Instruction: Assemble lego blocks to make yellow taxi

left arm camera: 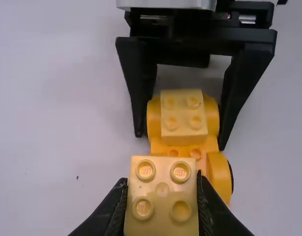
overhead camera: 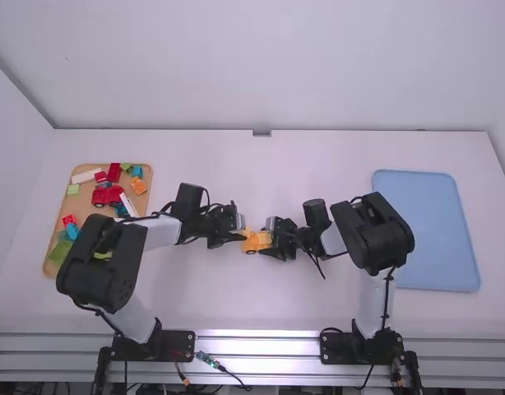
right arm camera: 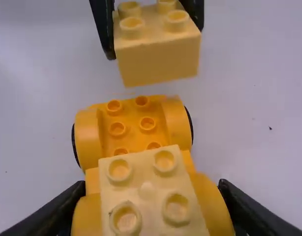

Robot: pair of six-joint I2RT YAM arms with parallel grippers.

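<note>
One loose block [right arm camera: 158, 61]: pinched by its sides in my left gripper [left arm camera: 162, 196], studs up and free of the fingers, near the chassis's bare end and apart from it.
Chassis [right arm camera: 131, 110]: around midway between the bench's [overhead camera: 261, 164] left and right edges, bare end toward my left gripper; my right gripper [right arm camera: 151, 191] is closing on the wheel arches of the other end.
Seated block [right arm camera: 147, 189]: on the chassis, between those same arches.
Step in hand, as I judge it: to bring the loose block onto the bare studs.
Bare studs [right arm camera: 147, 123]: the target; I should square the block to their rows above them, level it, then lower straight.
Wheel arches [right arm camera: 178, 120]: they flank the end studs, so low fingertips could strike them; a high hold on the block suits better.
Press: even, from above, with my right gripper bracing the chassis; a push off to one side could tip it or cock the block.
Release: only once no gap shows under the block, spreading gently and lifting straight.
</note>
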